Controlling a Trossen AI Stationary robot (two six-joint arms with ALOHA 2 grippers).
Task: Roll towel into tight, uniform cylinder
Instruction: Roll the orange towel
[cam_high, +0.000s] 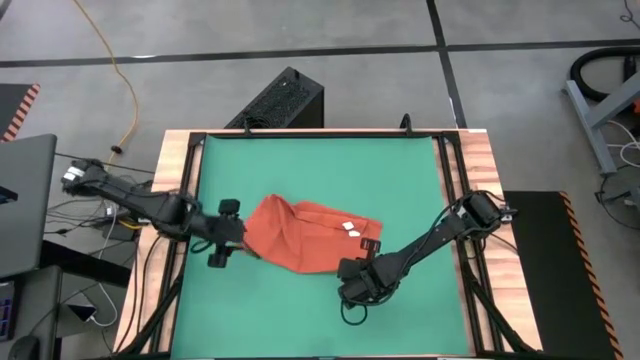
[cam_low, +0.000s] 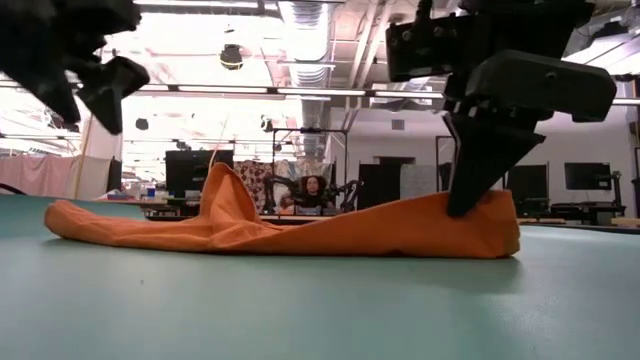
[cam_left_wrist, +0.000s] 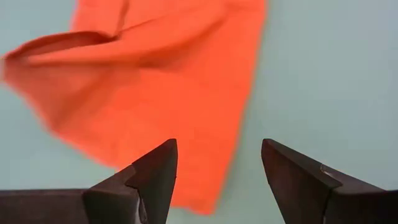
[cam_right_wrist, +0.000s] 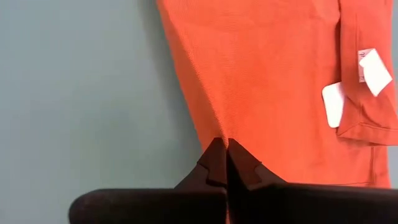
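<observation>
towel (cam_high: 305, 236): orange-red cloth lying crumpled a bit below the middle of the green mat (cam_high: 400, 180); not rolled at all yet, just loosely folded over itself with one ridge poking up at its 9 o'clock end; in the low view it's a long flat heap with a peak near one end

tags (cam_right_wrist: 354, 84): two small white ones on a folded hem, over on the towel's 3 o'clock side

right gripper (cam_high: 352, 270): down at the towel's 5 o'clock edge; fingers pressed together and pinching the cloth's edge, you can see the fabric pucker right at the tips in the right wrist view; low view has it planted on the end of the heap

left gripper (cam_high: 225, 232): at the towel's 9 o'clock edge, just beside it; jaws spread wide, nothing between them; low view shows it up off the mat, so hovering, not touching

table (cam_high: 180, 160): wood frame around the mat

room: a person sitting way back behind the table in the low view
</observation>
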